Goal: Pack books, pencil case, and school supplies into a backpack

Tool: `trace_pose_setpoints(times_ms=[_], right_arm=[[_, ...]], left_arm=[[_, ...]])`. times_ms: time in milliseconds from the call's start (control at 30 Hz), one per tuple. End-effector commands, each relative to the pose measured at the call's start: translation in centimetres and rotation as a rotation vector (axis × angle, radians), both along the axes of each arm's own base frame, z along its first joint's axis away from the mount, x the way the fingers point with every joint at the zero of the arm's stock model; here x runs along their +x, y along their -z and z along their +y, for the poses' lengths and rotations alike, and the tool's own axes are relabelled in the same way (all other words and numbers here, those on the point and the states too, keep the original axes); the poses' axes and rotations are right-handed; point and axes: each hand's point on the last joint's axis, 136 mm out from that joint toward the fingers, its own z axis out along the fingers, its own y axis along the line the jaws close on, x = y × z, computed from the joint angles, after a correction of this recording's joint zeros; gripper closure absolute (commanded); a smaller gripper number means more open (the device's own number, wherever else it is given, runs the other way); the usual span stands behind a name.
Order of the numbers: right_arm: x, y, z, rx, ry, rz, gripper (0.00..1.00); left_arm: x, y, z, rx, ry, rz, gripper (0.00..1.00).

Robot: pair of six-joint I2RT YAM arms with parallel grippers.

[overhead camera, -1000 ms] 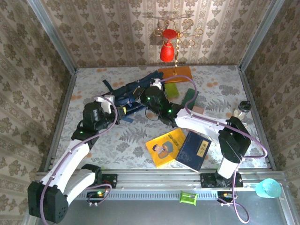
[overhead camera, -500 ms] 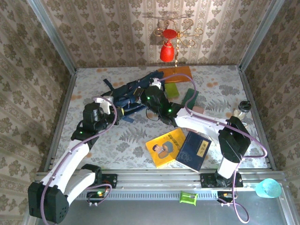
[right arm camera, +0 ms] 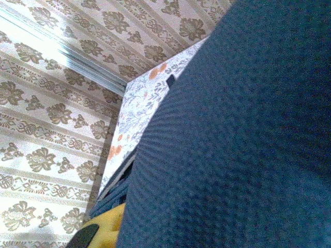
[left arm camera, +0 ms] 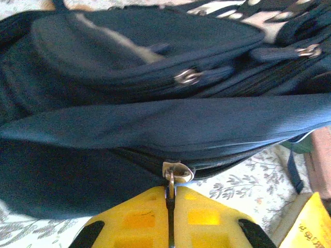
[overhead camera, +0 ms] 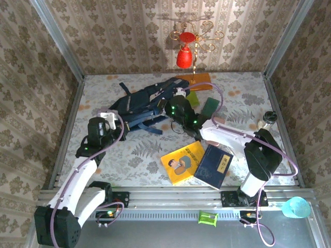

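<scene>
My enclosure: three walls papered in beige damask (repeating floral medallions), metal posts at the back corners. Desk covered in pale leaf-print cloth; aluminium rail along near edge.

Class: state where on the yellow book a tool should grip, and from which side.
Probably its free left edge, approached from the left: the yellow book lies flat, and the navy book crowds its right side.
</scene>
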Motion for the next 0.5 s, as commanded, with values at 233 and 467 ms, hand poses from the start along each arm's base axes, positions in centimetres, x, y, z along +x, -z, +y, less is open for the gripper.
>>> trace_pose_setpoints(times_ms=[233,467], right_arm=[[1.6,-0.8,-2.0,-0.019,-0.155,-0.02,1.0],[1.9,-0.3,-1.9,-0.039,-0.174,-0.004,0.97]], left_arm=[[0.6,2.3,0.3,-0.017,-0.013,0.047,1.0],[0.7,2.9,0.3,0.005,-0.017,0.061,1.0]])
